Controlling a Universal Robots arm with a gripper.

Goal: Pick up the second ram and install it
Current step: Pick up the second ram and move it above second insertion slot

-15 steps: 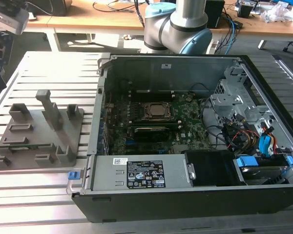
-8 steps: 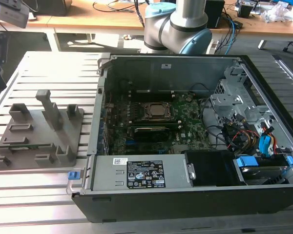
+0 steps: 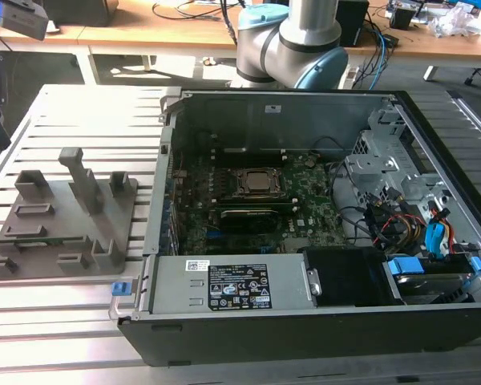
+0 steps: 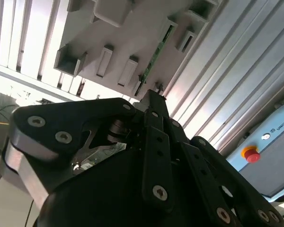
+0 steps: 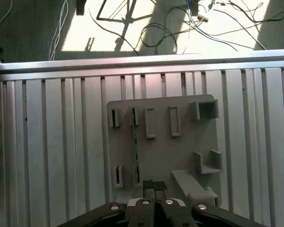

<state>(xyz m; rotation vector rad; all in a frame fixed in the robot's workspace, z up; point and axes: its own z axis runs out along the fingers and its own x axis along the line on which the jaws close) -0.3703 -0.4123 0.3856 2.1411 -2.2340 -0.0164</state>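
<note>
In the exterior view, a gray holder (image 3: 64, 216) is sitting on the slatted metal table (image 3: 80, 112). It is near the table's edge on the exterior view's left. An open computer case (image 3: 305, 313) is standing just beside the holder, on the exterior view's right. Only a thin strip of bare slats is showing between them. The big green board (image 3: 305, 208) and the square CPU socket (image 3: 259, 183) are lying inside the case. The arm (image 3: 305, 40) is rising behind the case's back wall.

In the first wrist view, the gripper (image 5: 154, 184) is hanging above the holder (image 5: 180, 151) and looking down. Its 2 fingers are pressing together and holding nothing. The second ram (image 5: 135, 146) is standing on its thin edge in 2 slots of the holder. It is running straight away from the fingertips. Its near end is just beside the fingertips, not between them. A tall post (image 5: 189, 182) on the holder is standing on the other side of the fingers. Bare slats are lying open around 3 of the holder's edges. The table's edge rail is running well beyond the holder's far edge.

In the second wrist view, the fingertips are pointing toward the near end of the second ram (image 4: 155, 56), and they are not touching it. Slats are stretching out past the holder toward a red button (image 4: 250, 154).
</note>
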